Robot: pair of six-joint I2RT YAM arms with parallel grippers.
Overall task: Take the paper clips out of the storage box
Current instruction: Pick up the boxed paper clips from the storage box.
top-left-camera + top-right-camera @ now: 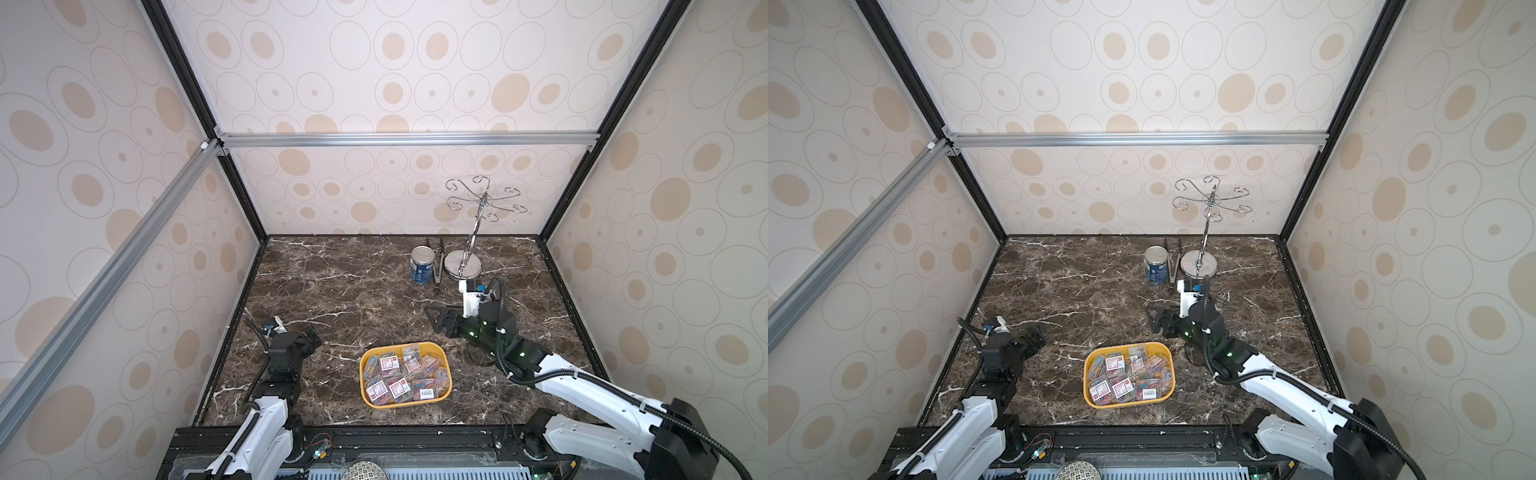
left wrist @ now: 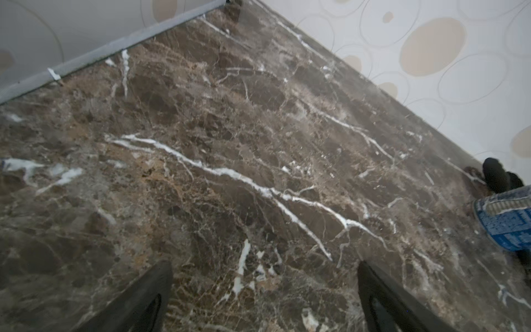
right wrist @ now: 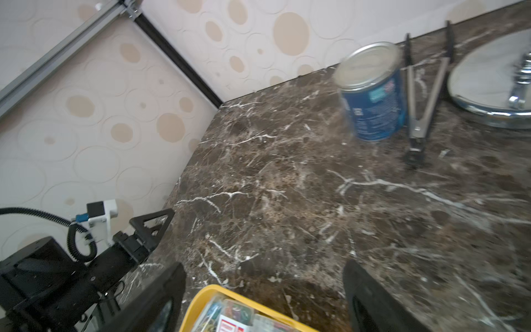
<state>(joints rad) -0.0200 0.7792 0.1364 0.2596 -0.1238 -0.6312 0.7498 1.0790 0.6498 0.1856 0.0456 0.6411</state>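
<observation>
**Storage box** [image 1: 363, 376] [image 1: 1086, 376]: yellow tray near the front edge of the marble table [image 1: 332, 282], between your two arms. Its long axis runs roughly side to side, slightly skewed.

**Contents:** paper clips [image 1: 405, 374] [image 1: 1125, 376] in clear cases, heaped to the rim. None lie on the table.

**Right gripper** [image 1: 431, 319] [image 1: 1152, 321]: jaws parted wide, holding nothing. It sits just beyond the box's far right corner, with its fingers pointing toward your left side. From these jaws the box lies back toward the robot's base. This is your nearer arm.

**Left gripper** [image 1: 314, 336] [image 1: 1036, 334]: jaws fully apart, empty. It stands off the box's left side, farther away than the right gripper.

**Views:**
- Both top views give you the whole tray and the heap, but not how high the jaws stand over it.
- The right wrist view gives only the far corner of the storage box [image 3: 201, 296] and a few paper clips [image 3: 230, 316], low between the two fingers [image 3: 155, 304]. Judged from this, you need to draw back and tip down before closing.
- The left wrist view shows bare marble and the edge of a blue tin can [image 2: 505, 221], with no tray in it.
</observation>
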